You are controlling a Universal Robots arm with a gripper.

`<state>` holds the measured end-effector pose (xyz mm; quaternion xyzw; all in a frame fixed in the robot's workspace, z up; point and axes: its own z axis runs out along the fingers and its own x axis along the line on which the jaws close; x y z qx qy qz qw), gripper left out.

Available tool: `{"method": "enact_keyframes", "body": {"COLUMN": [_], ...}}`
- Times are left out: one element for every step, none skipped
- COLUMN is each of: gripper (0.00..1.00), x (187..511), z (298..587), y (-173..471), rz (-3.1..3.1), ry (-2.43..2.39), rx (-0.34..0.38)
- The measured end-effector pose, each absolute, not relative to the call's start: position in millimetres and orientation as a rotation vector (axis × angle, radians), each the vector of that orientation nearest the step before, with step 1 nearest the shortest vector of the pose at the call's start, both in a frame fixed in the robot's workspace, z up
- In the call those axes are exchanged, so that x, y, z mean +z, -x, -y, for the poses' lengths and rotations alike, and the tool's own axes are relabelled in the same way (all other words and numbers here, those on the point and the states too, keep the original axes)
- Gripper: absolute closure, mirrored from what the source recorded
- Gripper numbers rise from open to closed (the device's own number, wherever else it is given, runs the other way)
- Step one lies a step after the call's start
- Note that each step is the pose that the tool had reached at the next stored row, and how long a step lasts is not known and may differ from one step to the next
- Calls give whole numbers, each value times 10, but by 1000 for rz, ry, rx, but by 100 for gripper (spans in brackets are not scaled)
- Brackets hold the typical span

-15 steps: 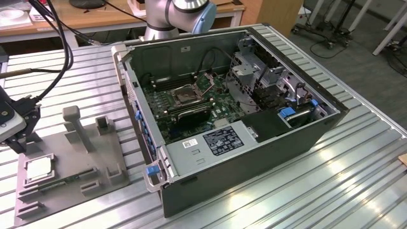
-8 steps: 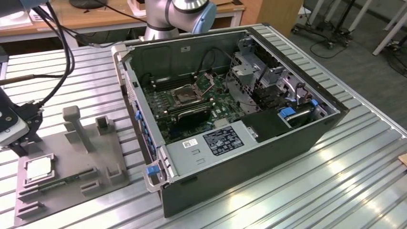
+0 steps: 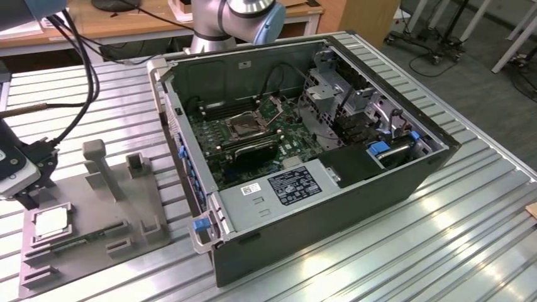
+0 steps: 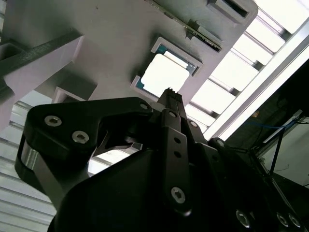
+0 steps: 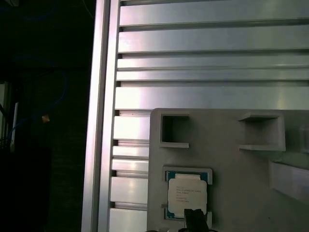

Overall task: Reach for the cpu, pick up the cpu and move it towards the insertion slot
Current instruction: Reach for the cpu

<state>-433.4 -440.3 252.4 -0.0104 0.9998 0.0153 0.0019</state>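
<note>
Cpu (image 3: pixel 52 221) (image 4: pixel 166 75) (image 5: pixel 187 194): small flat square with a pale silvery-white top. Both wrist views show thin green edges at its corners, and the first wrist view shows faint print on the lid. It lies flat in a square recess of the grey fixture plate (image 3: pixel 84 211), at the exterior view's lower left.

Insertion slot (image 3: pixel 249 124): square, dark centre, silvery frame. It lies flat on the green motherboard (image 3: pixel 290 135) inside the open computer case (image 3: pixel 336 220), well apart from the cpu.

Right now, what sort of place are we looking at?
Probably a robotics lab or workshop: an opened computer case on a ribbed metal table, a robot arm, and a grey parts holder.
</note>
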Motion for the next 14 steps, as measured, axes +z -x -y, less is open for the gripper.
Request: {"method": "enact_keyframes", "body": {"gripper": [90, 90, 90, 90, 90, 90, 90, 90, 90, 90, 90, 90, 90, 90], "x": [2507, 2489, 2472, 2457, 2446, 2443, 2443, 2439, 2432, 2425, 2420, 2417, 2417, 2417], "z": [4403, 4403, 4403, 4403, 4403, 4403, 4403, 4403, 4403, 4403, 4403, 4403, 4403, 4403], "y": [4334, 4334, 4334, 4334, 4334, 4334, 4335, 4337, 4340, 4344, 4347, 4348, 4348, 4348], "rz": [-3138, -3138, -3138, -3138, -3138, -3138, -3138, -3138, -3137, -3137, -3137, -3137, -3138, -3138], "ry": [32, 33, 33, 32, 33, 33, 33, 33, 32, 32, 32, 33, 33, 33], "rx": [48, 48, 47, 47, 47, 47, 46, 46, 47, 47, 47, 47, 47, 46]}}
